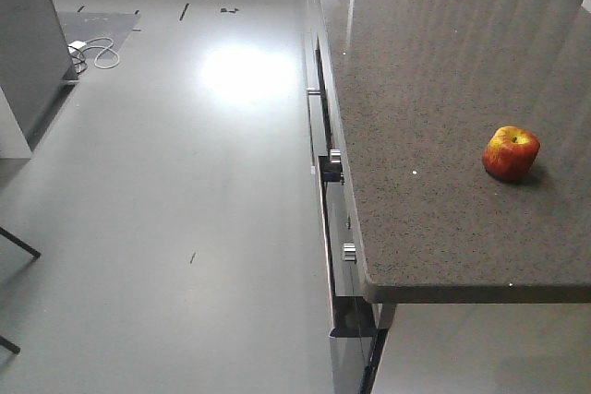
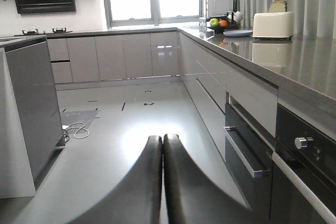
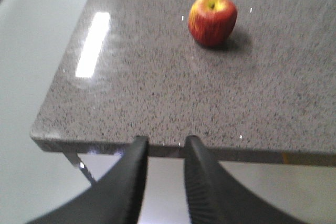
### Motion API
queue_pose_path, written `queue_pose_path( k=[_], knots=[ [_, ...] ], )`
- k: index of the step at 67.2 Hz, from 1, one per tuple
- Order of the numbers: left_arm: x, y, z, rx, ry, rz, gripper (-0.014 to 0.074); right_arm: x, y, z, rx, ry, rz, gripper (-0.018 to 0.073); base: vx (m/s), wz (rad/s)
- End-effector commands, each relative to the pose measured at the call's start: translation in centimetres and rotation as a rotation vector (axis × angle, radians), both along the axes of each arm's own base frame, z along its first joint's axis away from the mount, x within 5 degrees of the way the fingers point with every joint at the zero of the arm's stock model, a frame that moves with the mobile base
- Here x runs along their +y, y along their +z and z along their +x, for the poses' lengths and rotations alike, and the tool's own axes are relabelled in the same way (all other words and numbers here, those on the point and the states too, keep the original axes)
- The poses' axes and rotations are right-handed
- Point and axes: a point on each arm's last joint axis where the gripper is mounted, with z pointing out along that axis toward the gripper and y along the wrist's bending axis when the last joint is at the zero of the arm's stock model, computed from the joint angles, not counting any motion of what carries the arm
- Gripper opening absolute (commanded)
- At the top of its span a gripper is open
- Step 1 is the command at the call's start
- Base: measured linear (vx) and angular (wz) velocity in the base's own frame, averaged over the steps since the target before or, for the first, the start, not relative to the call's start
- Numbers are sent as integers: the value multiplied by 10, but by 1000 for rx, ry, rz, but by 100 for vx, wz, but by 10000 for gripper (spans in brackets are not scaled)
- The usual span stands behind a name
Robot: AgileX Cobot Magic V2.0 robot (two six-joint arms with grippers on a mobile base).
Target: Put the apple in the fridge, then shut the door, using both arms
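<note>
Right wrist-mounted view gives you the relation that matters: the apple (image 3: 212,19) sits on the counter (image 3: 157,93), ahead of the right gripper (image 3: 166,141) and a little to its right. It is well back from the counter's near edge and well apart from the near left corner. The right gripper hangs off the counter, just short of that near edge, its two fingers parted by a modest gap with nothing between them. Judged against the apple, that gap looks too narrow, so you would likely need to spread the fingers wider before closing in. The apple stands upright, stem up, and is nearly round, so its shape favours no approach angle. A straight reach forward over the edge with a slight drift right looks enough. In the front-facing view the apple (image 1: 511,153) lies toward the right side of the counter (image 1: 425,219), far from its left edge and set back from the near one. The left gripper (image 2: 163,140) has its fingers pressed together, holding nothing, and looks out over the kitchen floor (image 2: 105,129) beside the cabinet fronts. The apple does not show in that view, so the right arm is plainly the nearer one for the pick. A counter-height grey unit (image 2: 29,108) stands at the left of the floor; you cannot tell from here whether it is the fridge.
</note>
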Motion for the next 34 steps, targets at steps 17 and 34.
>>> queue_pose_path(
  k=[17, 34],
  knots=[
    [0, 13, -3, -102, -4, -11, -6, 2, 10, 57, 114, 4, -13, 659, 0, 0],
    [0, 13, -3, -102, -4, -11, -6, -12, 10, 101, 191, -84, 13, 673, 0, 0]
  ],
)
